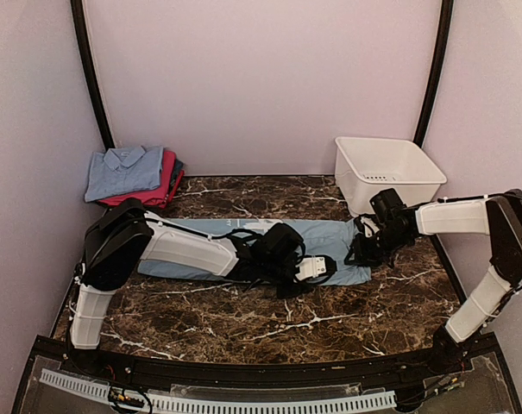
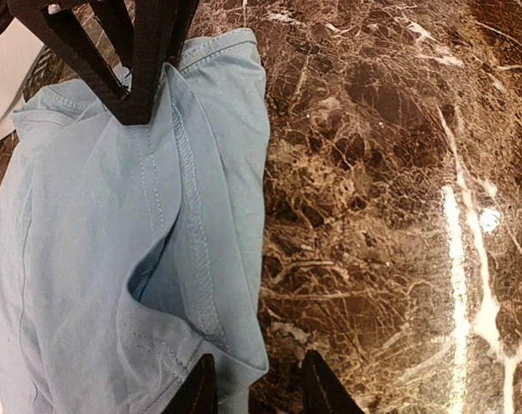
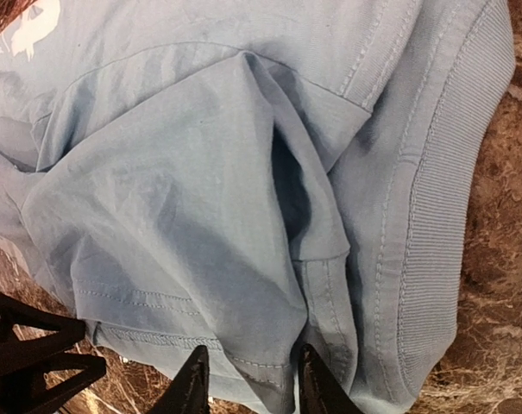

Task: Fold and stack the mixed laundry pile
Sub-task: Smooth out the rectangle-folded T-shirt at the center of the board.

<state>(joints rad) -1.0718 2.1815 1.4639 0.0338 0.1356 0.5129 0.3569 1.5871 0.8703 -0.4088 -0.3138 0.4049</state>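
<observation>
Folding is partly done: a stack (image 1: 133, 177) of finished pieces sits at the back left corner of the table (image 1: 243, 315), a blue collared shirt (image 1: 122, 169) on top and a pink piece (image 1: 167, 177) under it. One pale blue garment (image 1: 330, 237) lies stretched flat across the middle of the table, and both arms work at its right end (the end with the ribbed band (image 3: 442, 216)). The right gripper (image 3: 252, 384) is closing on a raised fold near the hem. The left gripper (image 2: 256, 392) has a corner of the cloth between its half-closed fingers, but I cannot tell whether it really grips. By my reading this piece is not yet folded and must then join the stack. A white tub (image 1: 390, 172) stands at the back right; no other loose garment shows, so this looks like the last one.
</observation>
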